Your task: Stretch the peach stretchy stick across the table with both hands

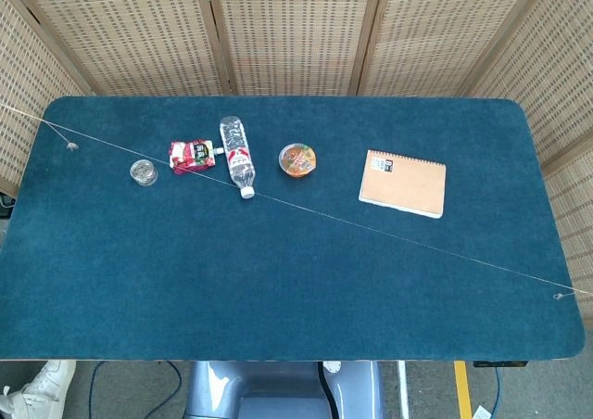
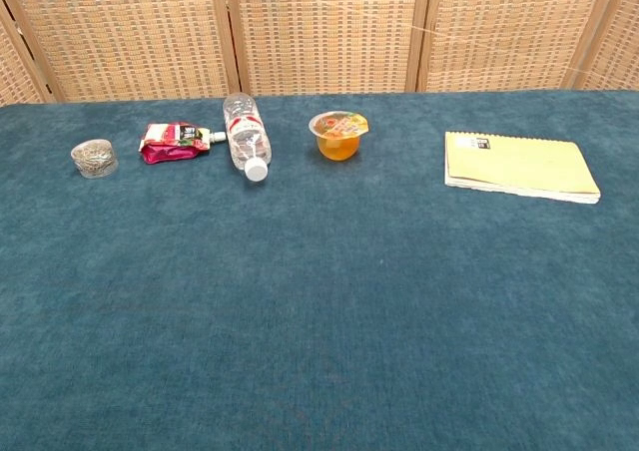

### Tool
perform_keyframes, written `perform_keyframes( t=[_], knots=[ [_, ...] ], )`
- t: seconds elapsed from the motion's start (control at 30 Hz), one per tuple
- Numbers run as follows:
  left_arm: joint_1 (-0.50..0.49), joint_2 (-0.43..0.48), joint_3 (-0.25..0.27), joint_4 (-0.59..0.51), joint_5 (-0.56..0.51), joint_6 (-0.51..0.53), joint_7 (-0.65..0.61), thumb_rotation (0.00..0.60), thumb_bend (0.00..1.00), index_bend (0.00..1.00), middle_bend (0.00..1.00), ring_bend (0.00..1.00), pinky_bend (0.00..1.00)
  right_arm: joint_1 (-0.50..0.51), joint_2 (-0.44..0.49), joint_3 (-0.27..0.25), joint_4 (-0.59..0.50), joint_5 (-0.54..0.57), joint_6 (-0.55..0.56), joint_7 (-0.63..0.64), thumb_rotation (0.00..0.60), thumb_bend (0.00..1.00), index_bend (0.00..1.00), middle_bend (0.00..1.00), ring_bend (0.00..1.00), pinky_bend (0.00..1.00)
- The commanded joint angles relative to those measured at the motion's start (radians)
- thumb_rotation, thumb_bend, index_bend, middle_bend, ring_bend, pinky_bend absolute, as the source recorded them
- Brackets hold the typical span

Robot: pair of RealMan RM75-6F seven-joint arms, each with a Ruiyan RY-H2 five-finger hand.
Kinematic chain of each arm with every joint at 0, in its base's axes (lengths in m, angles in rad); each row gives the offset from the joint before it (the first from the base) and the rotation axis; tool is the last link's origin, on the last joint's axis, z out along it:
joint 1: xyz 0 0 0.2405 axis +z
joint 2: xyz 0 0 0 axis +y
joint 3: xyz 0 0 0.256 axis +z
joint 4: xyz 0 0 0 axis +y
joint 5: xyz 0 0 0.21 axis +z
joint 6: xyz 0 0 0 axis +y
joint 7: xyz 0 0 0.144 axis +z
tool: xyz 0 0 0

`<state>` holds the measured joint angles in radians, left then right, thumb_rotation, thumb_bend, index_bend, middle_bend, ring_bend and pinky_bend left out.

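The peach stretchy stick (image 1: 371, 224) was drawn out to a thin strand, running diagonally over the table (image 1: 278, 289) from the far left corner to the near right edge and passing over the water bottle's (image 1: 236, 155) cap end. Both my hands were outside both views, so I could not tell their grip. Judged: the stretch was essentially complete; only holding or release remained.

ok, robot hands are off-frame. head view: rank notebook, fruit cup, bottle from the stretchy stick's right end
From the stretchy stick end at the near right corner:
1. notebook, right side
2. fruit cup, centre
3. bottle, left of centre
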<state>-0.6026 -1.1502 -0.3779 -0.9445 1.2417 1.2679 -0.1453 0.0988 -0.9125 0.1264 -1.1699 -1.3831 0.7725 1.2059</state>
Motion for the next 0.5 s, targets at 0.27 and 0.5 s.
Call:
perform_keyframes(
  t=[0.27, 0.5],
  knots=[
    [-0.078, -0.004, -0.074, -0.080, -0.157, -0.155, 0.089, 0.600, 0.64, 0.82, 0.00, 0.00, 0.00, -0.007, 0.004, -0.054, 0.018, -0.063, 0.044, 0.061, 0.600, 0.64, 0.72, 0.09, 0.00, 0.00],
    [-0.136, -0.035, -0.087, -0.038, -0.197, -0.214, 0.141, 0.600, 0.64, 0.82, 0.00, 0.00, 0.00, -0.014, 0.031, -0.077, -0.008, -0.068, 0.071, 0.060, 0.600, 0.64, 0.72, 0.10, 0.00, 0.00]
  ],
)
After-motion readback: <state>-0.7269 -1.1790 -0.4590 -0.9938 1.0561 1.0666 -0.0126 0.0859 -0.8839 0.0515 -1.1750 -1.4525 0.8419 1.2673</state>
